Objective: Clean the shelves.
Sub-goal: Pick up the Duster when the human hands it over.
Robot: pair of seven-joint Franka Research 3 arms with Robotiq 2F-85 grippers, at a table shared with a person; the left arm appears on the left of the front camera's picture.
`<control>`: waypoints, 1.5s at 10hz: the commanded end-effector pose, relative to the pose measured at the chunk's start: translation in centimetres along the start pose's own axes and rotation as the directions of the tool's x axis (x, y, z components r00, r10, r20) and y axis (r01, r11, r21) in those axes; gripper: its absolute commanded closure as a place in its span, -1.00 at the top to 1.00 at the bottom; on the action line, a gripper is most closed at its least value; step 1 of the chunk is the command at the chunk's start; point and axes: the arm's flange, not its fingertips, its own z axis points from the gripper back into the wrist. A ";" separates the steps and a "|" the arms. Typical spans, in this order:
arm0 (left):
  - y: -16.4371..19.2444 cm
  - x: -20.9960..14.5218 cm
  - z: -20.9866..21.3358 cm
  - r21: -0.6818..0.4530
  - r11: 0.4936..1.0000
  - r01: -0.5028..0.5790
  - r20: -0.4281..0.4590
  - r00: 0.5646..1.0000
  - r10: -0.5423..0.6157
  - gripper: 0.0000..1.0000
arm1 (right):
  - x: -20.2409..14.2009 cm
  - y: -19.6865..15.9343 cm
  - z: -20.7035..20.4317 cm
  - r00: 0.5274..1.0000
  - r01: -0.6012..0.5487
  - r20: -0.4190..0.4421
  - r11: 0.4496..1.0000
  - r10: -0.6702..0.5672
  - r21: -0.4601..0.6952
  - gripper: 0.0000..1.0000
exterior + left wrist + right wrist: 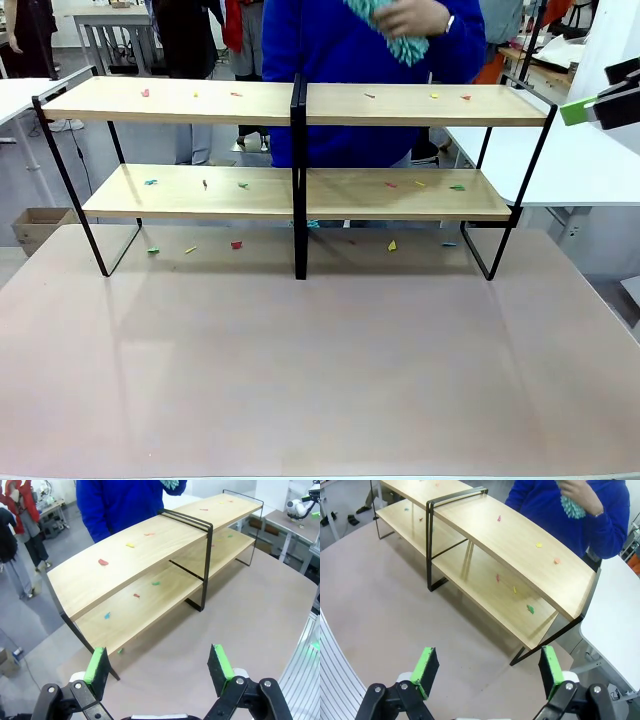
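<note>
The shelves (pixel 300 195) stand across the far half of the pinkish table, two light-wood boards in a thin black frame with a black centre post (pixel 298 180). Small coloured scraps (pixel 238 185) lie scattered on both boards and on the table under the rack (pixel 236 244). Behind the rack a person in blue holds a teal fluffy duster (pixel 398 35) at chest height. My left gripper (pixel 159 665) hovers open over the table, off one end of the shelves (pixel 150 550). Off the other end of the shelves (pixel 520 540), my right gripper (pixel 488 669) is open; one of its green pads (pixel 577 109) shows at the right edge.
White tables stand beside the rack at the left (pixel 20 95) and right (pixel 580 160). A cardboard box (pixel 35 225) sits on the floor at the left. The near half of the pinkish table (pixel 320 380) is bare. Other people stand far back.
</note>
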 end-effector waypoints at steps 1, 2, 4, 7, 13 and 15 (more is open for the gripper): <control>-2.4 -3.9 -1.4 -0.001 1.000 -0.007 0.006 1.000 0.007 1.00 | -0.5 -0.5 0.0 1.000 -0.007 0.019 1.000 0.007 -0.024 1.00; -2.4 -4.0 -1.4 -0.004 1.000 -0.005 -0.005 1.000 0.005 1.00 | -0.4 -0.5 -0.1 1.000 -0.004 0.014 1.000 0.005 -0.029 1.00; 0.0 0.0 0.0 -0.001 1.000 0.000 -0.001 1.000 0.000 1.00 | -0.4 -0.7 0.2 0.998 0.055 0.040 0.997 -0.053 -0.045 1.00; 0.0 0.0 0.0 -0.001 1.000 0.000 -0.001 1.000 0.000 1.00 | -0.6 -1.4 0.6 0.971 0.235 0.048 0.972 -0.234 -0.027 1.00; 0.0 0.0 0.0 -0.001 1.000 0.000 -0.001 1.000 0.000 1.00 | -0.5 -1.7 0.1 0.935 0.354 0.034 0.933 -0.353 -0.069 1.00; 0.0 0.0 0.0 -0.001 1.000 0.000 -0.001 1.000 0.000 1.00 | -0.9 -1.9 0.3 0.938 0.346 0.025 0.938 -0.346 -0.025 1.00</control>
